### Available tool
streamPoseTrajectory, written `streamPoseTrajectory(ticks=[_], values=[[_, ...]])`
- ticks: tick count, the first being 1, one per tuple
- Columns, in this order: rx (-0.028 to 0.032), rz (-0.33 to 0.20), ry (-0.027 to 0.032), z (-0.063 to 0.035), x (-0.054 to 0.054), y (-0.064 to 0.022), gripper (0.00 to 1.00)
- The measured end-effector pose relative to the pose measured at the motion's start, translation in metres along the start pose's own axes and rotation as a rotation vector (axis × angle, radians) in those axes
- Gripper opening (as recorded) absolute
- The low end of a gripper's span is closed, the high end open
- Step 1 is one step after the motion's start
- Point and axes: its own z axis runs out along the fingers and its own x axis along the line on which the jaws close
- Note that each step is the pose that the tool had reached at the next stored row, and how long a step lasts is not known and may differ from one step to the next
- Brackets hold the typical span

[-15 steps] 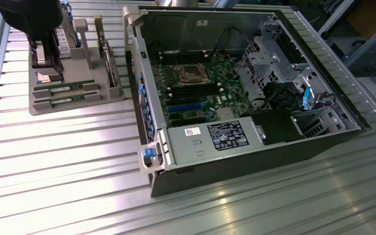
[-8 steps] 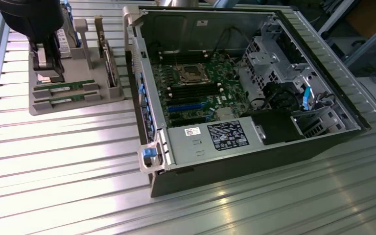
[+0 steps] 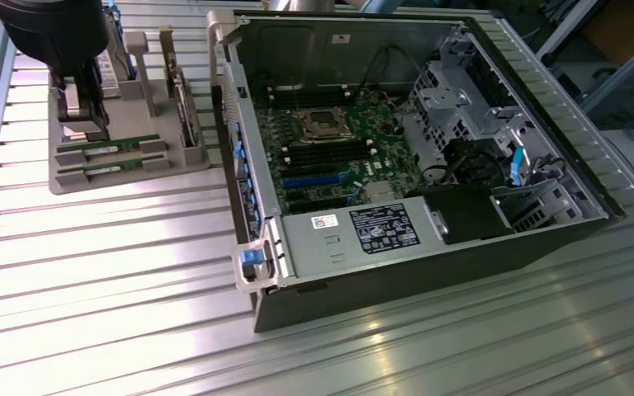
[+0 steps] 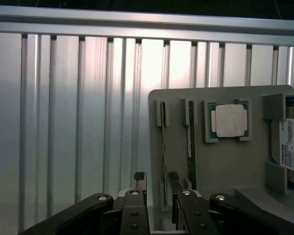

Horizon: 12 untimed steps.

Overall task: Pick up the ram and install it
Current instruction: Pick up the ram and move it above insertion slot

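Wrist view: the jaws are spread wide, gripping nothing, one finger [image 4: 139, 177] each side of a ram [image 4: 163, 142] set on edge in a grey tray [image 4: 225, 166]. A second ram [image 4: 191, 142] stands just outside the jaws, a processor [image 4: 230, 120] beyond it.

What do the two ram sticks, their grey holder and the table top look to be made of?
Ram sticks: green circuit board, matte, with a white label. Holder: probably plastic, uniform matte grey with moulded slots. Table top: likely aluminium, ribbed silver slats throwing bright glare.
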Motion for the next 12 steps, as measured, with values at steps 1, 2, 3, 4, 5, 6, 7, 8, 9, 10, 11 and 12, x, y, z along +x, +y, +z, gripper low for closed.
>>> streamPoseTrajectory(ticks=[1,2,3,4,5,6,7,8,9,10,11,12], values=[[0.0000,0.000,0.0000,0.0004,0.0000,0.0000,0.30],[0.0000,0.000,0.0001,0.0008,0.0000,-0.0001,0.30],[0.0001,0.000,0.0000,0.0016,0.0000,-0.0001,0.30],[0.0000,0.000,0.0000,0.0023,0.0000,-0.0001,0.30],[0.0000,0.000,0.0000,0.0030,0.0001,-0.0002,0.30],[0.0000,0.000,0.0000,0.0036,0.0001,-0.0002,0.30],[0.0000,0.000,0.0000,0.0044,0.0001,-0.0002,0.30],[0.0000,0.000,0.0000,0.0051,0.0001,-0.0002,0.30],[0.0000,0.000,0.0000,0.0058,0.0001,-0.0003,0.30],[0.0000,-0.001,0.0000,0.0065,0.0001,-0.0003,0.30],[0.0000,-0.001,0.0000,0.0071,0.0002,-0.0003,0.30],[-0.0001,-0.001,0.0001,0.0080,0.0002,-0.0004,0.30]])
